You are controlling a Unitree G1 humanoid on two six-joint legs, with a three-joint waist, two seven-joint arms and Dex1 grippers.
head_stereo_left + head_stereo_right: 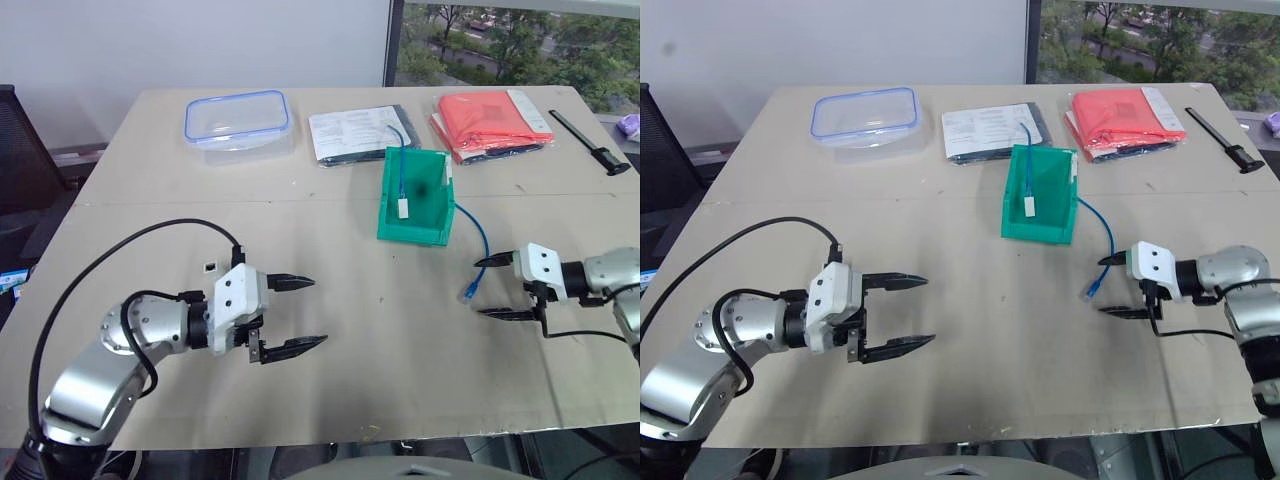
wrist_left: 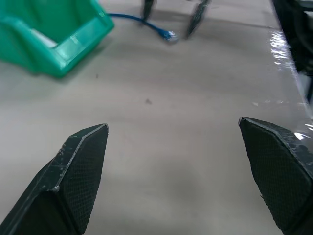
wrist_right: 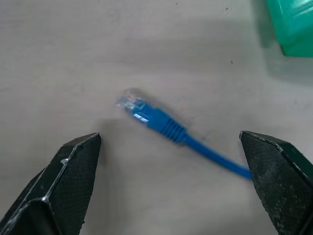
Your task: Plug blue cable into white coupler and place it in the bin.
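The blue cable (image 1: 479, 235) runs from the right side of the green bin (image 1: 432, 232) across the table to its clear plug (image 1: 468, 293). My right gripper (image 1: 478, 288) is open, low over the table, and its fingertips flank the plug (image 3: 132, 104) without touching it. A tiny white coupler (image 1: 209, 268) lies on the table just behind my left gripper (image 1: 318, 311), which hovers open and empty at the front left, pointing toward my right gripper. Inside the bin sits a slim white block (image 1: 401, 208) with another blue cable attached.
Along the far side of the table are a clear blue-rimmed box (image 1: 238, 125), a dark folder with papers (image 1: 360, 133), a red packet (image 1: 490, 120) and a black tool (image 1: 590, 143). The table's front edge runs just below both arms.
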